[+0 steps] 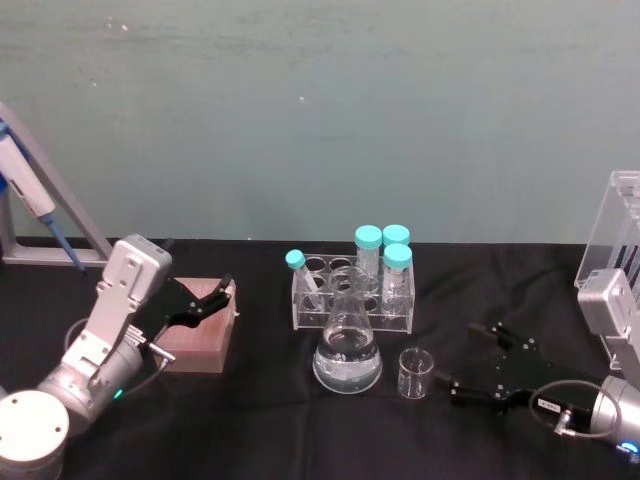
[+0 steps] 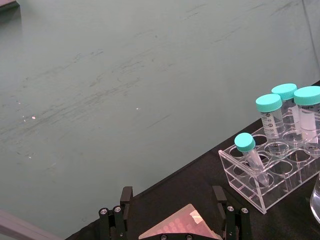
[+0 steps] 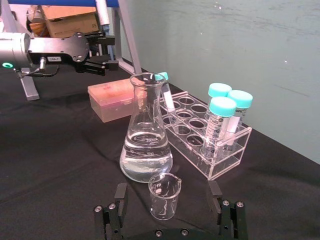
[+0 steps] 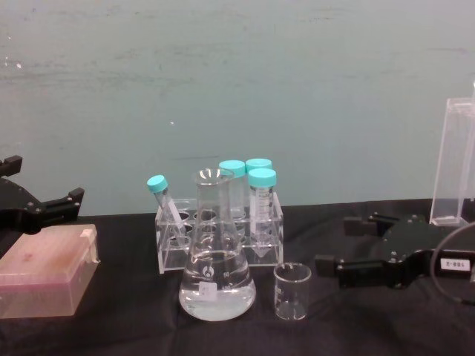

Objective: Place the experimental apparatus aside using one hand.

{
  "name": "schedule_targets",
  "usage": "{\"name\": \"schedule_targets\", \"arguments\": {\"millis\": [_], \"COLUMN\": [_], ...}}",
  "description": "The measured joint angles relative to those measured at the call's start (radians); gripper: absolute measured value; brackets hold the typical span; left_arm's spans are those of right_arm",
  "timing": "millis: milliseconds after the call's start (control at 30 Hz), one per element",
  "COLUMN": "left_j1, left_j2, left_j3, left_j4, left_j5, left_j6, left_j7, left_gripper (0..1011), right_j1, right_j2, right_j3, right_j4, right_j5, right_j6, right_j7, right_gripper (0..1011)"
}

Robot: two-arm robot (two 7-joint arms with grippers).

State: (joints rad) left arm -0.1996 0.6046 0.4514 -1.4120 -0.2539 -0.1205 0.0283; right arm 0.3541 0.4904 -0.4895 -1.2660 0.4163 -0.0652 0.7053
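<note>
Fingers [image 1: 495,335] of right gripper [image 1: 463,358] spread wide, gripping nothing. Gripper sits low over black table [image 1: 250,420], near right, opening toward small beaker [image 1: 415,373] just to its left. Beaker upright, untouched, just right of flask [image 1: 347,345] holding clear liquid. Tube rack [image 1: 352,300] with teal-capped tubes right behind flask. Tall clear stand [image 1: 620,230] at far right edge. Left gripper [image 2: 172,192] over pink box [image 1: 205,340] at left, fingers apart, empty.
</note>
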Motion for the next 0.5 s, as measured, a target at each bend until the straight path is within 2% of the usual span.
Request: {"name": "schedule_targets", "arguments": {"millis": [500], "left_j1": [0.0], "left_j2": [0.0], "left_j3": [0.0], "left_j4": [0.0], "left_j5": [0.0], "left_j6": [0.0], "left_j7": [0.0], "left_gripper": [1000], "right_j1": [0.035], "right_j2": [-0.005], "right_j3": [-0.039], "right_j4": [0.037], "right_j5": [-0.006], "right_j6": [-0.021], "right_j7": [0.026], "right_gripper": [1003]}}
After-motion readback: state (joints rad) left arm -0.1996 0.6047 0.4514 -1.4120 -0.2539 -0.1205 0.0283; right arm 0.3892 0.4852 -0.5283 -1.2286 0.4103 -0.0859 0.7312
